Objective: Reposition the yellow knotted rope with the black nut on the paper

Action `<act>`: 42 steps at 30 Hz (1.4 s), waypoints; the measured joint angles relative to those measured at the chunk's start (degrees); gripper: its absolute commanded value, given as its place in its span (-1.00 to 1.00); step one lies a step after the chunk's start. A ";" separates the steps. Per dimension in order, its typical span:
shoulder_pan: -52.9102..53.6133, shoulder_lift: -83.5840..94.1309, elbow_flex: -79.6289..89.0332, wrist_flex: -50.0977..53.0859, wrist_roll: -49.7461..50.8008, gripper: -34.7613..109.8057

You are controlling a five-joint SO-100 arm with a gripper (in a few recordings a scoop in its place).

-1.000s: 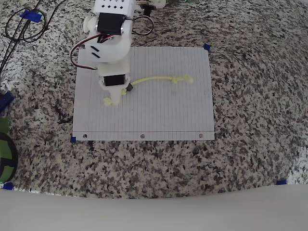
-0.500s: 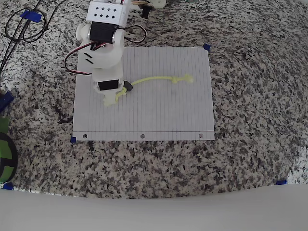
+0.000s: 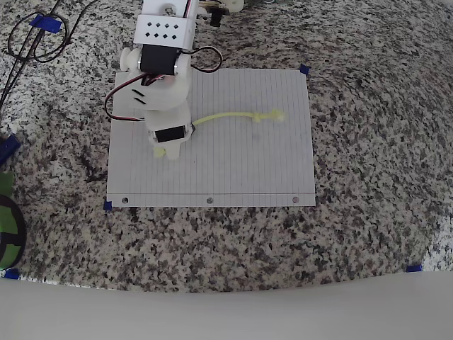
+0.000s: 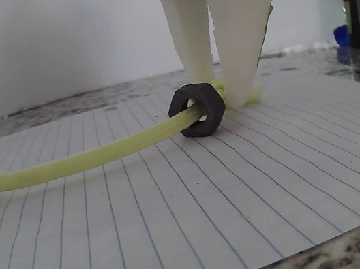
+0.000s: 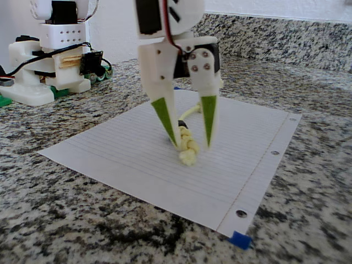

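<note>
While your gripper (image 5: 191,142) is standing point-down over the paper (image 5: 132,157), its two fingers are spread apart, with the rope (image 5: 187,147) lying between the tips. In the fixed view one finger (image 5: 166,118) is touching the knotted end, the other finger (image 5: 209,118) is standing just beside it, and nothing is being gripped. You are seeing the same from the wrist view, where the fingers (image 4: 246,33) are coming down right behind the nut (image 4: 198,109), their tips at the rope's (image 4: 80,160) near knot.

That nut is sitting on edge on the paper (image 4: 182,231), threaded on the rope, with the cord running out of it to the left and ending in a knot near the picture's left edge.

From overhead, your gripper (image 3: 168,147) is hanging over the left part of the paper (image 3: 241,170), and the rope (image 3: 226,116) is stretching from under it to the right, bending slightly upward, with its far knot lying toward the sheet's upper right. A bit of the near knot is peeking out below the gripper. The whole rope is lying on the paper, well inside its edges.

The sheet is resting flat on a speckled granite counter (image 3: 368,212), its punched holes along the lower edge overhead, and blue tape (image 5: 240,240) is marking the corners. Black cables (image 3: 35,39) are looping at the upper left of the counter, well apart from the paper.
</note>
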 measured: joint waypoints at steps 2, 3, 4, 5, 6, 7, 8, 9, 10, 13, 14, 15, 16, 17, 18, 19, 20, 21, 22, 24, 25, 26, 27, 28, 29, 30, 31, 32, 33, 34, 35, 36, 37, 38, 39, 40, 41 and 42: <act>-0.18 0.00 -0.09 0.00 0.62 -0.04; -0.44 0.00 -0.09 0.00 0.88 -0.04; -0.79 0.00 -0.09 0.00 1.23 -0.04; -1.23 0.00 -0.18 0.00 1.58 -0.04; -1.41 0.00 -0.26 0.00 1.67 -0.04; -1.49 0.00 -0.26 0.00 1.67 -0.04; -1.49 0.00 -0.26 0.00 1.67 -0.04; -1.41 -0.09 -0.26 0.00 1.67 -0.04; -1.41 -0.35 -0.26 0.00 1.67 -0.04; -1.41 -0.53 -0.26 0.00 1.67 -0.04; -1.41 -0.53 -0.26 0.00 1.67 -0.04; -1.32 -0.62 -0.26 0.00 1.49 -0.04; -1.05 -0.70 -0.26 -0.26 1.32 -0.04; -0.79 -0.70 -0.26 -0.35 1.23 -0.04; -0.53 -0.70 -0.26 -0.44 1.23 -0.04; -0.53 -0.70 -0.26 -0.44 1.14 -0.04; -0.62 -0.88 -0.26 -0.44 1.14 -0.05; -0.79 -0.97 -0.26 -0.44 1.14 -0.05; -0.88 -0.97 -0.26 -0.44 0.79 -0.06; -0.62 -0.97 -0.26 -0.44 0.44 -0.06; -0.44 -0.97 -0.26 -0.44 0.18 -0.06; -0.35 -0.97 -0.26 -0.44 0.09 -0.06; -0.35 -0.97 -0.26 -0.44 0.26 -0.06; -0.35 -0.97 -0.26 -0.44 0.26 -0.08; -0.35 -0.97 -0.26 -0.44 0.26 -0.19; -0.35 -0.97 -0.26 -0.44 0.26 -0.27; -0.35 -0.97 -0.26 -0.44 0.26 -0.34; -0.35 -0.97 -0.26 -0.44 0.26 -0.38; -0.35 -0.97 -0.26 -0.44 0.26 -0.39; -0.35 -0.97 -0.26 -0.44 0.26 -0.42; -0.35 -0.97 -0.26 -0.44 0.26 -0.45; -0.35 -0.97 -0.26 -0.44 0.26 -0.48; -0.35 -0.97 -0.26 -0.44 0.18 -0.50; -0.35 -0.97 -0.26 -0.44 0.00 -0.52; -0.35 -0.97 -0.26 -0.44 -0.09 -0.52; -0.35 -0.97 -0.26 -0.44 -0.18 -0.52; -0.35 -0.97 -0.26 -0.44 -0.18 -0.52; -0.26 -0.97 -0.26 -0.35 -0.26 -0.52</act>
